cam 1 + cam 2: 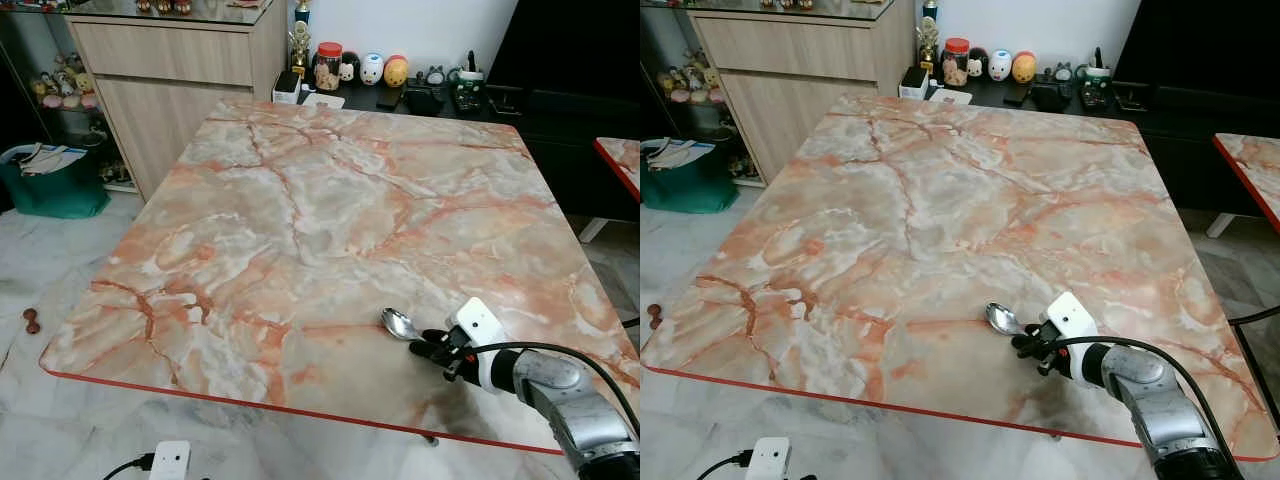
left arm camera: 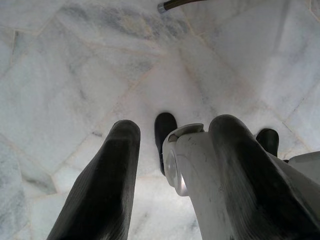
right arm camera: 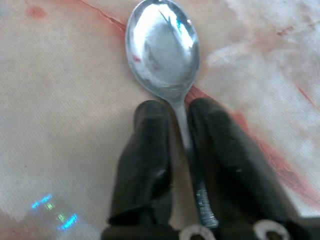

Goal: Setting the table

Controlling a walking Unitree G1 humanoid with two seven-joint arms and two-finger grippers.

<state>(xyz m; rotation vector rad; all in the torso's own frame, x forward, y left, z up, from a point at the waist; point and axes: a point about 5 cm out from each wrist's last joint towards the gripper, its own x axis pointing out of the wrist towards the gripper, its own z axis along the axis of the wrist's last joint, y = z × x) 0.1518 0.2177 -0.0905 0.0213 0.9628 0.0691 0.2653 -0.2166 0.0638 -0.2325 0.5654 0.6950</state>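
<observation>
Right end effector (image 3: 175,135) pinched on shiny silver metal spoon (image 1: 399,323), low over pink-veined marble tabletop (image 1: 300,200); bowl pointing straight ahead beyond fingertips, handle running back between them. Left end effector (image 2: 170,175) spread, idle.

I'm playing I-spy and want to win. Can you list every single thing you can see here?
Spoon: one, silver, on the table's near right part, handle between black fingers.
Table: one, pink-orange marble, red edge.
Cabinet: one, light wood, far left.
Jar: one, red lid, on the dark shelf behind the table.
Egg-shaped figures: three, black, white and orange, beside the jar.
Bin: one, green, on the floor left.
Right end effector: one, black, shut on the spoon.
Left end effector: one, black, open, hanging above the floor.
</observation>
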